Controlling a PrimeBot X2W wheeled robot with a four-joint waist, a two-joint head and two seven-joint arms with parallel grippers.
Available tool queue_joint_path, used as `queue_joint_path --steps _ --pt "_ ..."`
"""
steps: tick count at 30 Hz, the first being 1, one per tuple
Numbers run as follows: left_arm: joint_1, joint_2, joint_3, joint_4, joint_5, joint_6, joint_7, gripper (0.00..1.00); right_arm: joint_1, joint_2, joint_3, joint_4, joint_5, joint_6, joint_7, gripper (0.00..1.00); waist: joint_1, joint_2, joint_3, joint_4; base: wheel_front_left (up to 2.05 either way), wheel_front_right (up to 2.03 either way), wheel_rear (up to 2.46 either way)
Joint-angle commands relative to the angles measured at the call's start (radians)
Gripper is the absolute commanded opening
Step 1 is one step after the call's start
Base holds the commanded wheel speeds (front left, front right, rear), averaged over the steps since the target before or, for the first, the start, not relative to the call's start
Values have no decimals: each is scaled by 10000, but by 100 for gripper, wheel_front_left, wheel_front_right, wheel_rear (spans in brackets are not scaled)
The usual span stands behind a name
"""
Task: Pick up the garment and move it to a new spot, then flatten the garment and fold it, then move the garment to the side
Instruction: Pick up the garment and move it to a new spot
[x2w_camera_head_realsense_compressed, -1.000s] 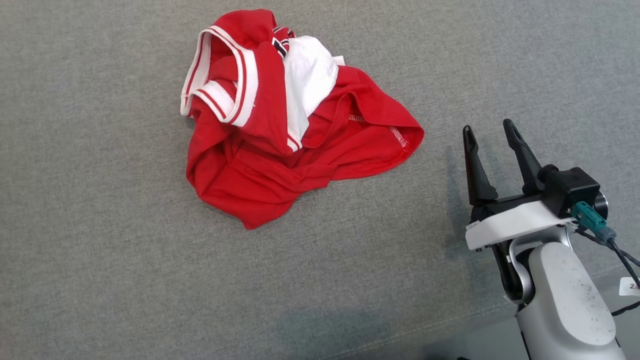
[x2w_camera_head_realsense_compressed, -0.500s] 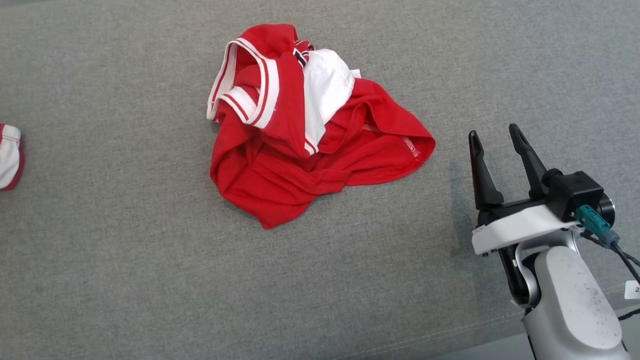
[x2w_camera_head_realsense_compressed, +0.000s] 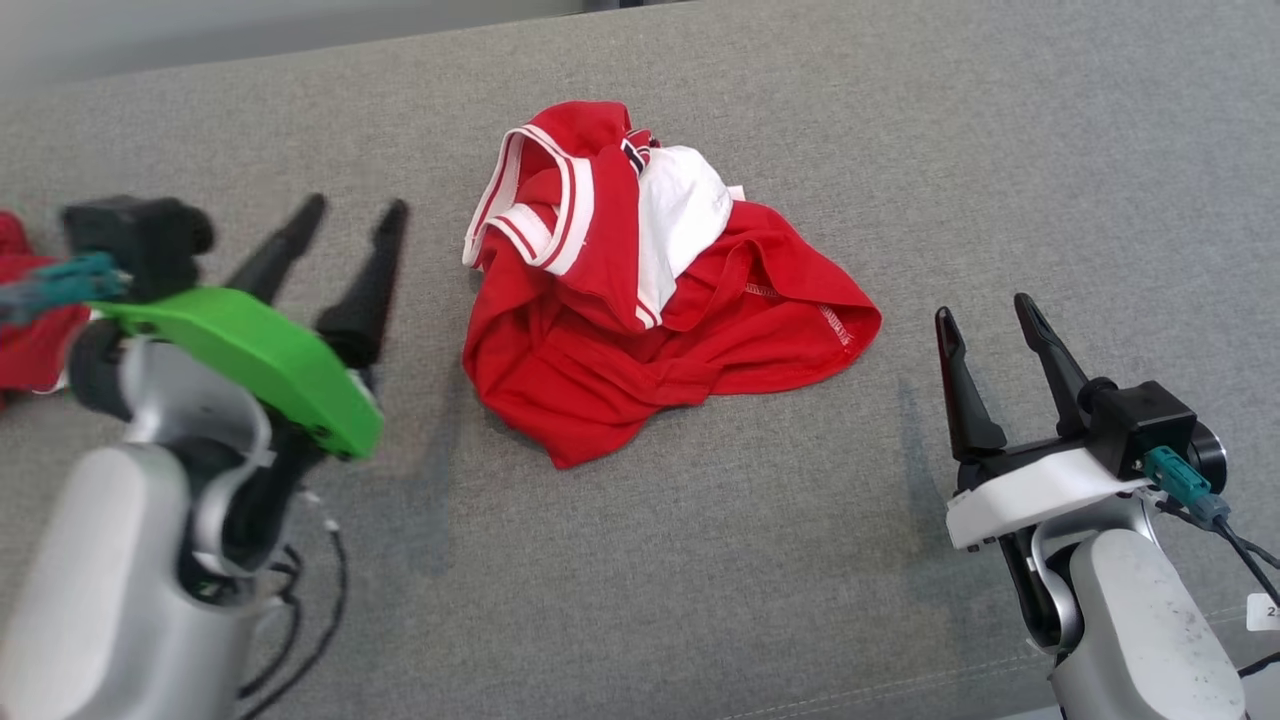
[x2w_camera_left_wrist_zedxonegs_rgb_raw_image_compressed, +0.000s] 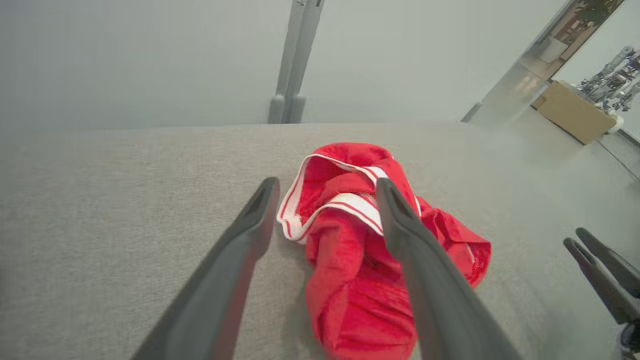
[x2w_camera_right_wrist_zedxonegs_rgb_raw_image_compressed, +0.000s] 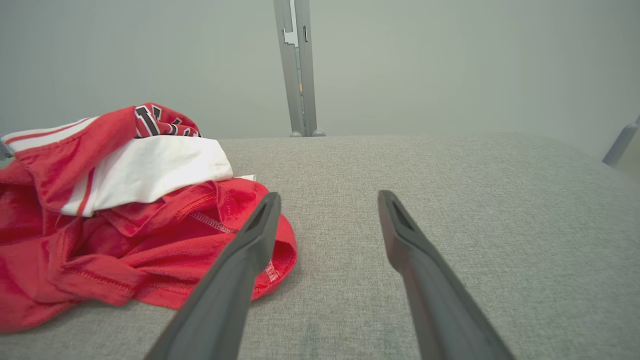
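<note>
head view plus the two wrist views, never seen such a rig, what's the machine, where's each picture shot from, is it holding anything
It is a wheeled robot with two arms. The head view looks down from a camera on its head; each wrist view looks along one arm's two long dark fingers. The left gripper, on a green bracket, and the right gripper, on a white bracket, are both open and hold nothing. Between them a crumpled red garment with white striped trim lies on the grey fabric surface. More red cloth peeks in at the head view's left edge.
</note>
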Motion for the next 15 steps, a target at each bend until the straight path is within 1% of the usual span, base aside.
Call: queue_joint_path --steps 1,2,3,6,8,10,12,15 --pt "166 -255 -264 -29 76 79 14 100 138 -58 31 22 11 1 -31 100 0 0 -39 -51 0 0 0" --pt "187 -466 -502 21 234 150 -18 100 139 -70 57 22 25 1 -31 100 0 0 -46 -81 0 0 0" --pt "178 -535 -751 123 489 196 -57 100 143 -72 95 28 38 1 -31 100 0 0 -55 -127 0 0 0" --pt "141 -1040 -1278 734 633 239 -144 100 169 -76 177 55 59 1 -31 100 0 0 -57 -273 0 0 0" --pt "-32 -1130 -1466 1159 790 140 -250 100 198 -100 210 86 65 1 -31 100 0 0 -63 -377 0 0 0" --pt "-174 -1334 -1631 1489 705 -18 -258 100 245 -101 226 91 73 1 -31 100 0 0 -53 -461 0 0 0" --pt "-341 -1405 -1774 1732 705 -160 -234 100 280 -100 217 114 72 1 -31 100 0 0 -33 -529 0 0 0" --pt "-586 -1556 -1873 2094 759 -227 -297 100 225 -73 261 144 88 1 -31 100 0 0 -3 -645 0 0 0"
